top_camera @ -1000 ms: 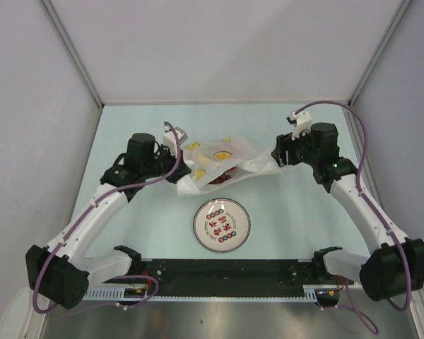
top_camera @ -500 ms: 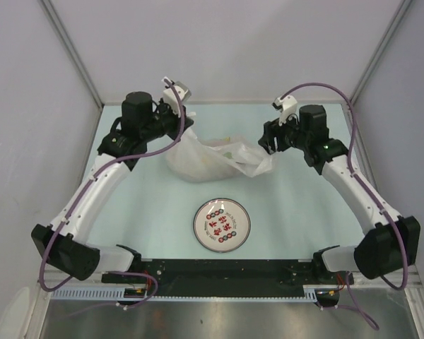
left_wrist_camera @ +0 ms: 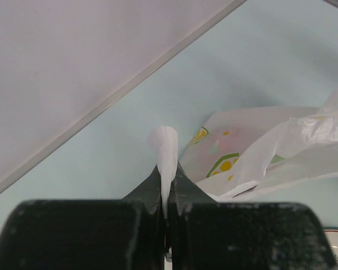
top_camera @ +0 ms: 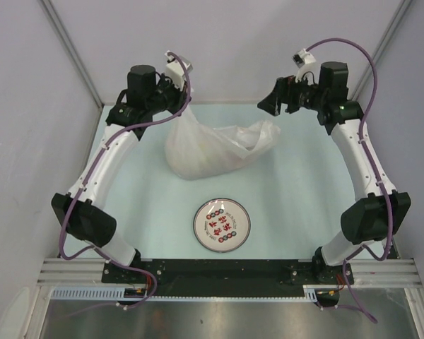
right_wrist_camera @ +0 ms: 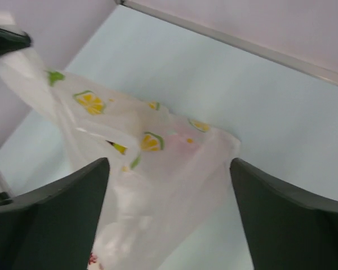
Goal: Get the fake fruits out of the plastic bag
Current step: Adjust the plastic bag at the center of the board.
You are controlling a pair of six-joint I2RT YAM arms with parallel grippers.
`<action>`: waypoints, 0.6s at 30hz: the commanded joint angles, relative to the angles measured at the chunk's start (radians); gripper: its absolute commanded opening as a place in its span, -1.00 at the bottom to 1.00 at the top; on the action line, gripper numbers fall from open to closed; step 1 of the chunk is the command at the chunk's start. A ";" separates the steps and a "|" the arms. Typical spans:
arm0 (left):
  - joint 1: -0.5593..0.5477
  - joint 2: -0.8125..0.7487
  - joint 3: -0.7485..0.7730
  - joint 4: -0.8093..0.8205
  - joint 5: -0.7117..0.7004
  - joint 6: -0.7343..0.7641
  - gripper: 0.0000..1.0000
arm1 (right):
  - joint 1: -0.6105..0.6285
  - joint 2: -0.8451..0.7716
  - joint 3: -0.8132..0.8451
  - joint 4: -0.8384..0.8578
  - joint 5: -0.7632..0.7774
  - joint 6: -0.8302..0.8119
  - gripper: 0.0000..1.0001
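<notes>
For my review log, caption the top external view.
Left gripper holds one end of the plastic bag up by a pinched edge; right gripper open beside it; plate in front.

Left claw raised, pinched tight, right claw raised, spread wide apart.

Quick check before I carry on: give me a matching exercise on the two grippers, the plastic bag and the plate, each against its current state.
Things
1. left gripper
2. right gripper
3. plastic bag
4. plate

States
A. lying flat on the table near the arm bases, nothing on it
B. open, gripping nothing
C. shut on a fold of thin plastic
D. held up at one end, bulk sagging below

Pairs: 1-C, 2-B, 3-D, 4-A
</notes>
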 commanded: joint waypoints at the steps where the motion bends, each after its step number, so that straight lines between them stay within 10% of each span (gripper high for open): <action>1: 0.005 -0.048 -0.006 0.048 0.054 -0.048 -0.99 | 0.067 -0.038 0.017 -0.145 -0.118 0.008 0.99; 12: 0.006 -0.079 -0.068 0.071 0.061 -0.101 -0.99 | 0.226 -0.111 -0.147 -0.204 0.312 -0.090 0.85; 16: 0.017 -0.065 -0.071 0.106 0.051 -0.091 -0.99 | 0.213 -0.058 -0.084 -0.172 0.341 -0.119 -0.14; 17: 0.020 -0.044 -0.060 0.116 0.041 -0.091 -0.99 | 0.204 -0.038 -0.052 -0.160 0.347 -0.126 -0.90; 18: 0.029 -0.027 -0.051 0.131 0.035 -0.090 -0.99 | 0.205 0.017 -0.020 -0.131 0.382 -0.130 -1.00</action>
